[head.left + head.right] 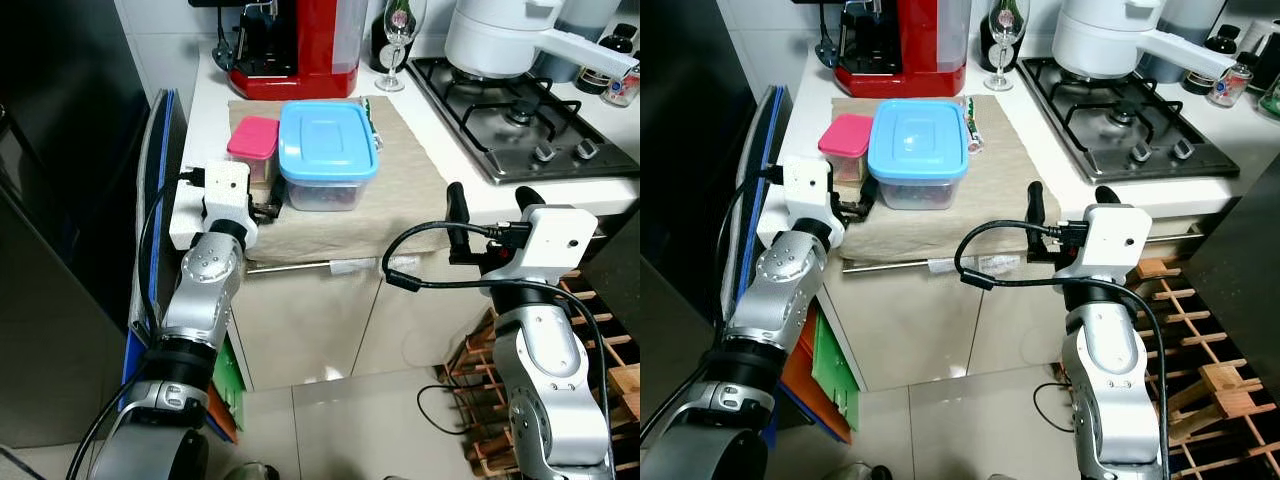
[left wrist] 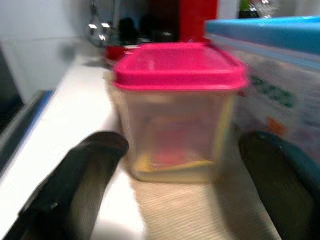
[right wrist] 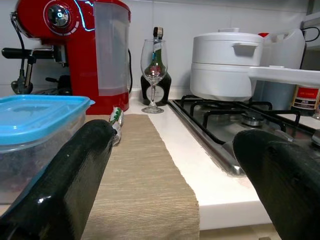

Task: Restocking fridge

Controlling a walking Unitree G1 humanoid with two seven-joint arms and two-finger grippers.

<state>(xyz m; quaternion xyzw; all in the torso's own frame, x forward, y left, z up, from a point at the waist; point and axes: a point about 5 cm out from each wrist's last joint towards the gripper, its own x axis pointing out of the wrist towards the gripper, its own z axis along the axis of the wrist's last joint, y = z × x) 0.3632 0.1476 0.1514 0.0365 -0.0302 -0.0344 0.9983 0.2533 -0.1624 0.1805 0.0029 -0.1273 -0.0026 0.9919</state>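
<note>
my left end effector (image 2: 175, 190) stands open before the pink-lidded container (image 2: 175, 110), centre frame. it looks light, stiff, slick plastic; i'd grip its side walls below the lid. my right end effector (image 3: 170, 175) is open too.

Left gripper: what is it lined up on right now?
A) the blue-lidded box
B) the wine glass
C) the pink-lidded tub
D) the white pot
C: the left gripper is open at the counter's front edge, its fingers either side of the pink-lidded tub, not yet closed on it.
</note>
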